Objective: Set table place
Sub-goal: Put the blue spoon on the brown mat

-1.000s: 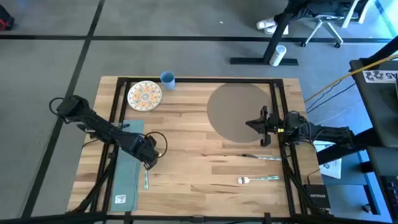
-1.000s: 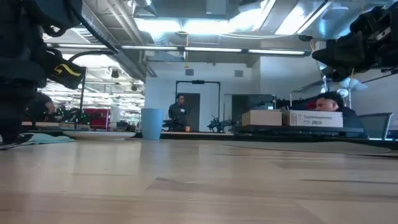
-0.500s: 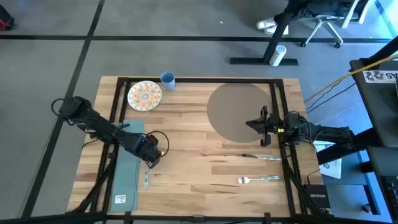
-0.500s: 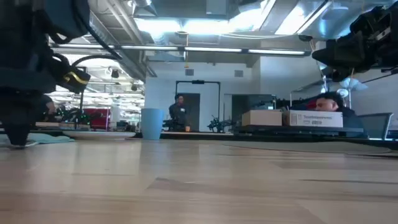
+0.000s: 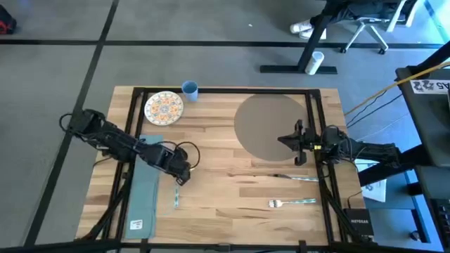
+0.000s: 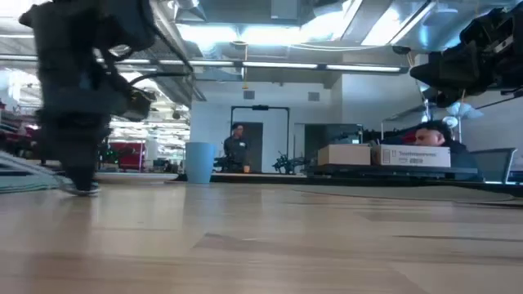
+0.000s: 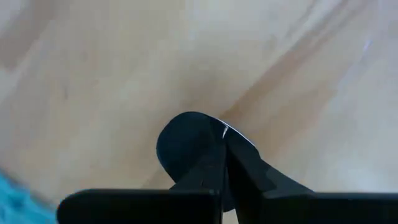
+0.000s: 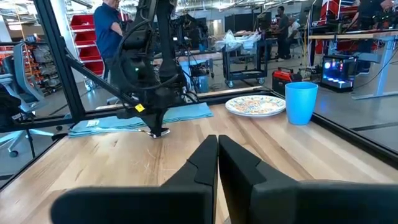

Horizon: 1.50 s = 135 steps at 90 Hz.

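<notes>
Grey-brown placemat (image 5: pixel 273 126) lies well apart from the left tool (image 5: pixel 180 179) — tips pressed together on the table (image 5: pixel 232 197).

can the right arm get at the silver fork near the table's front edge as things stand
Probably yes. The silver fork lies bare on the light-wood table a short way in front of the right gripper, which hovers by the round grey-brown placemat; only a knife lies between.

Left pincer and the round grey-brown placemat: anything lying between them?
No, in the high view only bare light-wood tabletop separates the left pincer from the round grey-brown placemat.
</notes>
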### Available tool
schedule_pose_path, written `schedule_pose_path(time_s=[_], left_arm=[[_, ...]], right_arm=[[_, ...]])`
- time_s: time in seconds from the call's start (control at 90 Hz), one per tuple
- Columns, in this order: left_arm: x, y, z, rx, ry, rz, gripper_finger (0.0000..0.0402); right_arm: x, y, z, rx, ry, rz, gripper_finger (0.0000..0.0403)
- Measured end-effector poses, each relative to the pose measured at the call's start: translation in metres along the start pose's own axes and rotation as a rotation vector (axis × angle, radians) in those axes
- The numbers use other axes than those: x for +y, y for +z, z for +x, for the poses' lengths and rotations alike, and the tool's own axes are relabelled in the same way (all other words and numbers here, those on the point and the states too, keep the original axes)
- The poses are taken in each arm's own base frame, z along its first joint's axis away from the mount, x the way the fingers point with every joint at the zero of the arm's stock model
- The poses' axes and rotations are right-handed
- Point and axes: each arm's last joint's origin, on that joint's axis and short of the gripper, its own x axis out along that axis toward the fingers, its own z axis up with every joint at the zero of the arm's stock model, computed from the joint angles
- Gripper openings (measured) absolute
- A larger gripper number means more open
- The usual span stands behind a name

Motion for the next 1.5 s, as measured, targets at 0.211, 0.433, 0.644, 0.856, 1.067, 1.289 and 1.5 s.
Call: schedule_pose_path(time_s=[0.211, 0.433, 0.644, 0.856, 1.067, 1.289, 1.5], left_arm=[[0.009, 0.025, 0.005, -0.078, -0.013, 0.0, 0.0], [0.022, 0.047, 0.009, -0.12, -0.016, 0.01, 0.0], [0.03, 0.065, 0.011, -0.181, -0.042, 0.025, 0.0], [0.036, 0.076, 0.012, -0.22, -0.057, 0.022, 0.0], [0.037, 0.084, 0.011, -0.247, -0.118, 0.003, 0.0], [0.03, 0.094, 0.007, -0.342, -0.199, 0.022, 0.0], [0.019, 0.105, -0.001, -0.437, -0.376, 0.016, 0.0]], right_arm=[[0.0, 0.0, 0.0, 0.0, 0.0, 0.0, 0.0], [0.0, 0.0, 0.0, 0.001, 0.0, 0.0, 0.0], [0.0, 0.0, 0.0, 0.0, 0.0, 0.0, 0.0], [0.0, 0.0, 0.0, 0.0, 0.0, 0.0, 0.0], [0.0, 0.0, 0.0, 0.0, 0.0, 0.0, 0.0], [0.0, 0.001, 0.0, -0.005, 0.0, 0.058, 0.0], [0.0, 0.0, 0.0, 0.001, 0.0, 0.086, 0.0]])
